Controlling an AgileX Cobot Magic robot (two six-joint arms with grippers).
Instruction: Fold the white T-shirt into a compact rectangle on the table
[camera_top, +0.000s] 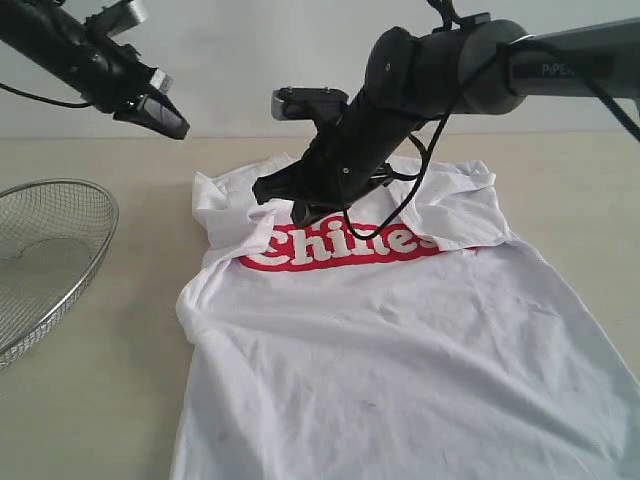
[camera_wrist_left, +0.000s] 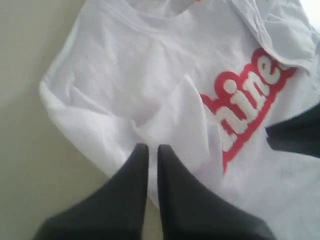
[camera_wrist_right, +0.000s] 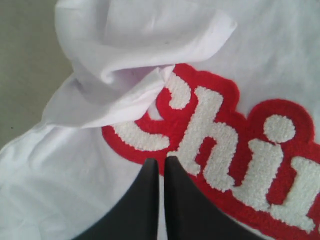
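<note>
Right end effector (camera_wrist_right: 161, 161) closed, fingers tip to tip with nothing seen between them, poised low over the first letters of the red lettering (camera_wrist_right: 225, 145). Just beside the tips, a sleeve (camera_wrist_right: 140, 40) turned inward and bunched, overlapping the start of the word.

Left end effector (camera_wrist_left: 153, 147) likewise closed and empty, held high above the shirt's edge on the robot's left, well clear of the cloth in the exterior view.

Shirt (camera_top: 400, 340) front up on the surface (camera_top: 90, 420), hem toward the exterior camera. Both sleeves drawn in across the chest, the right one hiding the last letters. Body spread wide and wrinkled, not yet folded. Wire basket (camera_top: 40, 250) at the left edge, apart from the shirt.

By the look of it, the sleeve-tucking stage, with the body fold not yet begun.

To do it well:
- Open the fingers before descending.
- Pinch only the top layer at the sleeve's loose edge, not the chest panel beneath.
- Draw the sleeve flat and straight so the crease runs parallel to the side seam and mirrors the fold on the other side.
- Keep the lift low to avoid dragging the whole garment across the surface.
- Bring the left end effector down to pin the shoulder if the cloth starts to slide.
- Smooth the bunching first, since lumps left now would likely thicken every later fold and spoil the rectangle.
</note>
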